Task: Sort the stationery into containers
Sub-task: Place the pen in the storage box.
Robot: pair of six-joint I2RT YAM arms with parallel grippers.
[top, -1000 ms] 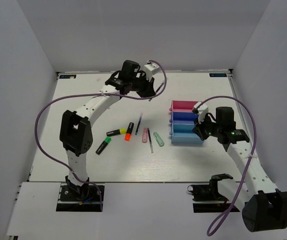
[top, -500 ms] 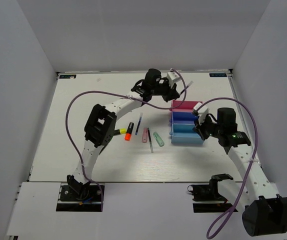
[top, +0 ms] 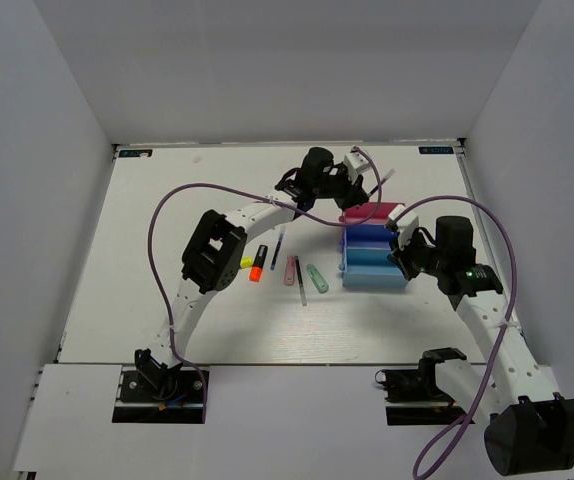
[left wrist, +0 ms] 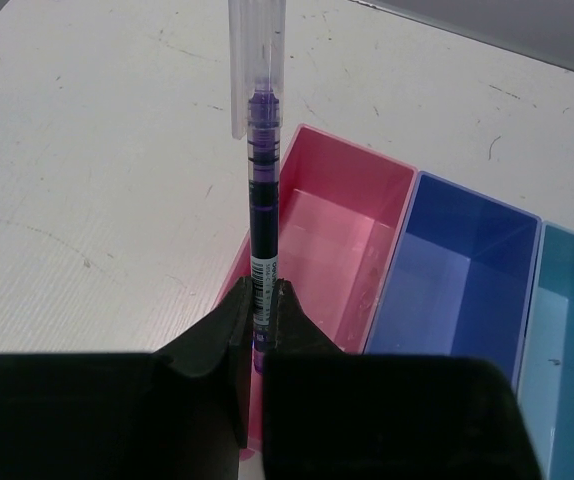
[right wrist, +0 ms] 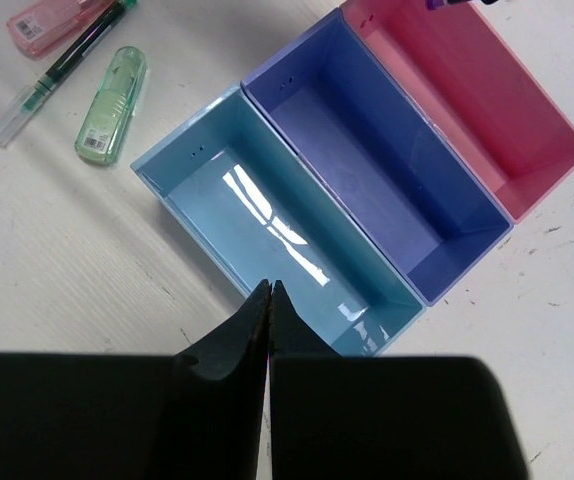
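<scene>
operator: what is held, and where?

technician: a purple pen (left wrist: pixel 263 195) is clamped between the jaws of the left gripper (left wrist: pixel 258 310), shown at the lower centre of the left wrist view. it is held over the far wall of the pink tray (left wrist: pixel 367 185), its clear cap pointing to the top of the frame. the jaws of the right gripper (right wrist: pixel 268 300) are together on nothing, above the near rim of the light blue tray (right wrist: pixel 182 165).

operator: what could go wrong from here?

technician: a release at this position is judged risky. the pen looks long against the tray, so an end could catch the rim and the pen could tip out onto the table (left wrist: pixel 87 160), or roll into the dark blue tray (left wrist: pixel 447 285).

operator: what else lies around?

technician: in the right wrist view, upper left, a pale green marker (right wrist: pixel 113 103), a pink marker (right wrist: pixel 52 20) and a thin dark pen (right wrist: pixel 62 68) lie on the table, apart from the trays. the right gripper stands close beside the trays and could crowd the drop.
</scene>
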